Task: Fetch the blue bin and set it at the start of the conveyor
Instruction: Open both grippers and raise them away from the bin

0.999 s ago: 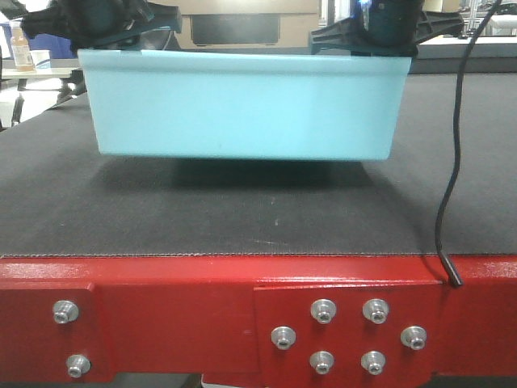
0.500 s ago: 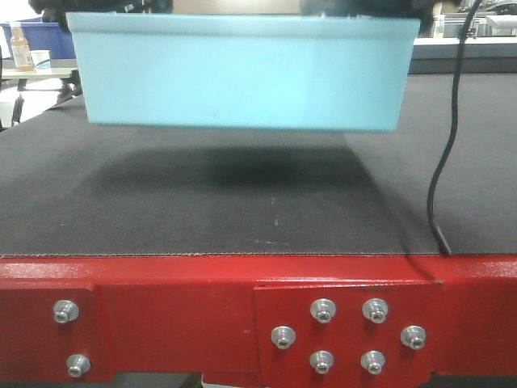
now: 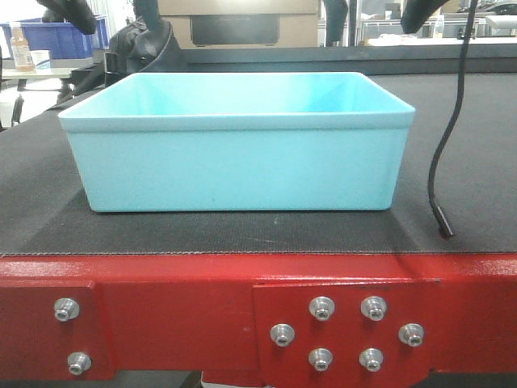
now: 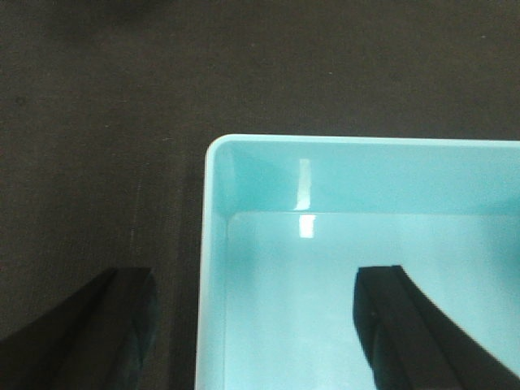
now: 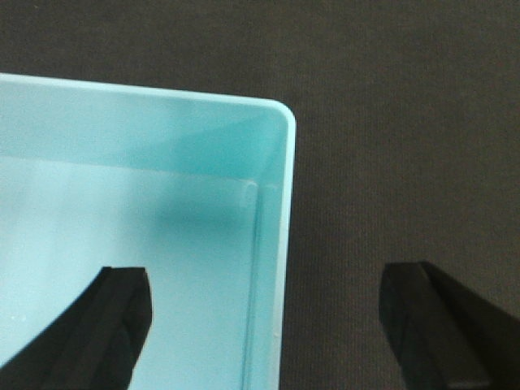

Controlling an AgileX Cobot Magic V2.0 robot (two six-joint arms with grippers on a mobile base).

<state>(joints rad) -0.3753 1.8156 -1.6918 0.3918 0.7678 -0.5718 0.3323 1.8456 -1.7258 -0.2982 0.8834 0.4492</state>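
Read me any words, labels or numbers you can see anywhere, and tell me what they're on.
None can be read.
The blue bin has plain walls with no print.
The bottle far left carries a label, too small and blurred to read.
The red frame shows only bolts.

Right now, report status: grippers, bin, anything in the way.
Left gripper open, right gripper open, each straddling a bin wall. Bin down flat on belt. Black cable hangs beside bin, not touching.
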